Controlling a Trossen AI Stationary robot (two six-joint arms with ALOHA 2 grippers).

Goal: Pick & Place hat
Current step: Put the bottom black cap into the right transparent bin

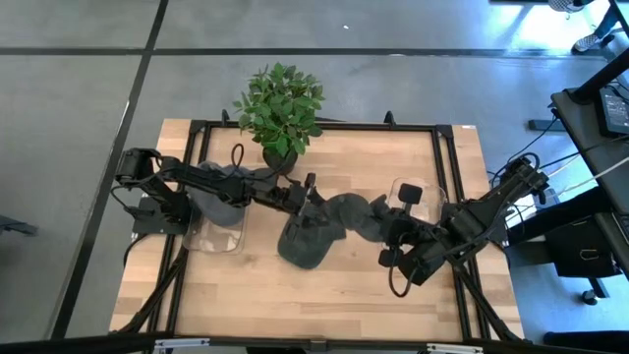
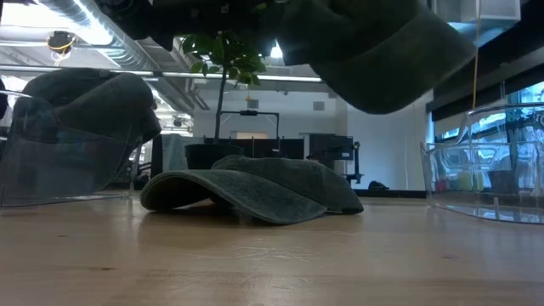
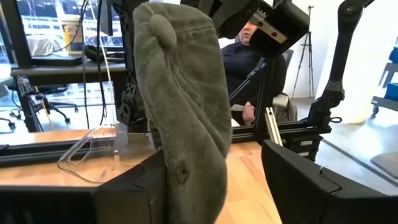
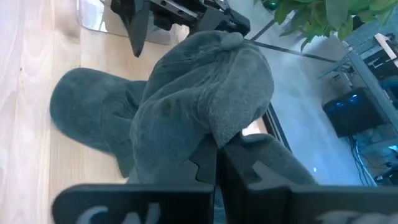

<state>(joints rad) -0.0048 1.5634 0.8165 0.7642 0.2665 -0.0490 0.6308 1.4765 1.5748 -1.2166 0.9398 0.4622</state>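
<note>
Three grey-green hats show. One lies brim-down on the table [image 1: 307,246] [image 2: 246,191] [image 4: 87,118]. One sits in the left clear container [image 1: 218,187] [image 2: 85,102]. The third [image 1: 349,211] [image 2: 374,51] [image 4: 205,99] hangs in the air at the table's middle, with my right gripper [image 4: 216,152] [image 1: 388,228] shut on it. My left gripper [image 3: 211,155] [image 1: 307,195] is open, and its fingers stand on either side of that hat's crown [image 3: 180,93]. My right gripper pinches the raised hat between its two fingers at its lower edge [image 4: 208,140], on the side away from the crown's button [image 4: 230,40], coming at a downward slant from the table's right. The hat is lifted clear of the table. My left gripper: I cannot tell whether its open fingers [image 3: 134,193] touch the crown.
A potted plant [image 1: 280,108] stands at the far edge, behind the left arm. A second clear container [image 1: 418,197] [image 2: 489,170] sits just right of centre, next to the right arm. A black frame [image 1: 447,157] rims the table. A person sits beyond the table [image 3: 249,68].
</note>
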